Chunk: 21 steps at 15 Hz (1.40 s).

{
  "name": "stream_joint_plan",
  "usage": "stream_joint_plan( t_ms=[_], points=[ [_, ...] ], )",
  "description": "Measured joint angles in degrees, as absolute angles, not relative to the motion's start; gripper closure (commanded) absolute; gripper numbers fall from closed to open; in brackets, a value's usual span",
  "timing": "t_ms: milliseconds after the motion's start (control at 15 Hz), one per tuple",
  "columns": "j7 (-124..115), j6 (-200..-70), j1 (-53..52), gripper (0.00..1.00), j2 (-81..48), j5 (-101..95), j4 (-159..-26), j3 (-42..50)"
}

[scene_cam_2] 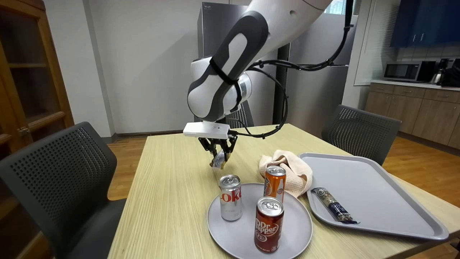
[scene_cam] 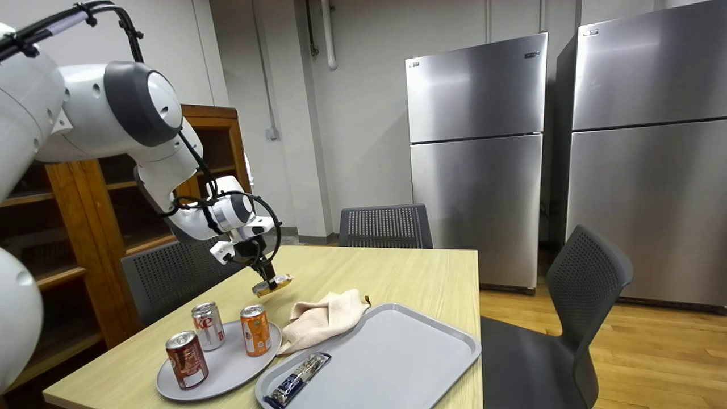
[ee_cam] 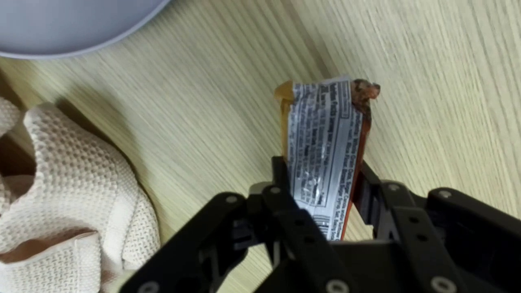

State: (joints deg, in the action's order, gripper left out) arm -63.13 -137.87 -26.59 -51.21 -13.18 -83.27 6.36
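Black, the pincer point(ee_cam: 323, 179) clasped a wrapped snack bar point(ee_cam: 321, 146) mid-frame: seemingly a carrying step whose next move wanted steadiness.

A silver can point(scene_cam_2: 231, 203), an orange can point(scene_cam: 255, 332) and a maroon Dr Pepper can point(scene_cam_2: 267, 228) stand on a round gray plate point(scene_cam: 234, 366), near a rumpled cream cloth point(scene_cam: 326, 318) and a gray tray point(scene_cam: 386, 352) bearing a navy-wrapped bar point(scene_cam: 299, 378), on a pale wood table point(scene_cam: 397, 272). Dark perforated-back chairs point(scene_cam: 589, 289) flank the table; behind rise two stainless-steel refrigerators point(scene_cam: 477, 199), a wooden cabinet point(scene_cam_2: 34, 90) at one side, a microwave point(scene_cam_2: 406, 71) on a counter point(scene_cam_2: 391, 83) across the room.
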Motion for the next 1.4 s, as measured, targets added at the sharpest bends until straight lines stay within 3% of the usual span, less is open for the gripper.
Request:
stream_joint_plan(
  t_ms=[200,267,333,400,733,1400],
  points=[
    [-62.9,-136.6,-27.0,0.84,-53.4,-13.2,-81.3,6.4],
    [-62.8,-136.2,-27.1,0.66,-54.0,-13.2,-80.6,6.4],
    [-62.7,-135.8,-27.2,0.34,-54.6,-13.2,-80.0,6.4],
    [-62.7,-135.5,-27.2,0.34,-55.1,-13.2,-79.3,6.4],
    [-62.7,-134.8,-27.1,0.01,-55.8,-13.2,-76.9,6.7],
    [-62.7,-135.2,-24.1,0.00,-53.0,-13.2,-75.7,8.3]
  ],
)
